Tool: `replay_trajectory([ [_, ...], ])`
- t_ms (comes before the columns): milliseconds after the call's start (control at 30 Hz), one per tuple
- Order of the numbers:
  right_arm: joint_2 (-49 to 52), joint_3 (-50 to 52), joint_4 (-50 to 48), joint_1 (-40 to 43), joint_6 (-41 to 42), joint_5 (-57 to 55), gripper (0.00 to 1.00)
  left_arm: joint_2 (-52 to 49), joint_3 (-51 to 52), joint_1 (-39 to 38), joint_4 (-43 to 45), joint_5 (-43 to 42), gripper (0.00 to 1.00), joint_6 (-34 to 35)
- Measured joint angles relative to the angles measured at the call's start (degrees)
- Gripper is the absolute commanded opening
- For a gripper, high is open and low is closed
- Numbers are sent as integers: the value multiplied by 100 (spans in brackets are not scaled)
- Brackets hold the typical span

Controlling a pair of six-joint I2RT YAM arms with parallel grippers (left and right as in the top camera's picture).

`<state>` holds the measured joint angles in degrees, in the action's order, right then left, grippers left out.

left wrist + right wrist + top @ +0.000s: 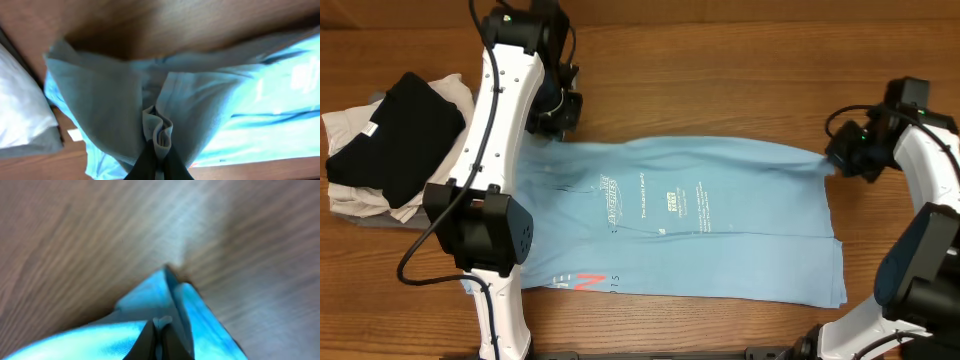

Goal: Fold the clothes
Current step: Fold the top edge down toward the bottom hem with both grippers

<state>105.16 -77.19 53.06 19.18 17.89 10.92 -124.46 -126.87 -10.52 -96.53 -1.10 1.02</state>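
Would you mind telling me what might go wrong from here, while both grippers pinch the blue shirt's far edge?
The right gripper pinches only a small corner of the blue T-shirt; it may slip free under tension.
The left gripper holds a bunched fold, so the crease may come out uneven.
The stacked garments lie close by the left arm; a sweep could disturb them.

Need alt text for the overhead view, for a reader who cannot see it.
A sky-blue T-shirt lies spread on a wooden table, its upper edge pinched at both ends: the left gripper shut on one corner, the right gripper on the other. A stack of black and pale garments sits beside the left arm.
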Motion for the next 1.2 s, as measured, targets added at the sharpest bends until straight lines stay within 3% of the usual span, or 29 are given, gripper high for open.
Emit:
replay_trajectory([
  [333, -2, 0, 520, 455, -208, 328, 4, 350, 1325, 0, -11, 199, 4, 17],
  [567, -55, 0, 1073, 667, -249, 264, 4, 881, 1593, 0, -11, 317, 4, 20],
  [833, -76, 0, 1449, 669, -280, 68, 4, 896, 2243, 0, -11, 345, 4, 20],
  [1200, -76, 2, 1954, 669, -297, -271, 4, 988, 2334, 0, -11, 442, 4, 20],
])
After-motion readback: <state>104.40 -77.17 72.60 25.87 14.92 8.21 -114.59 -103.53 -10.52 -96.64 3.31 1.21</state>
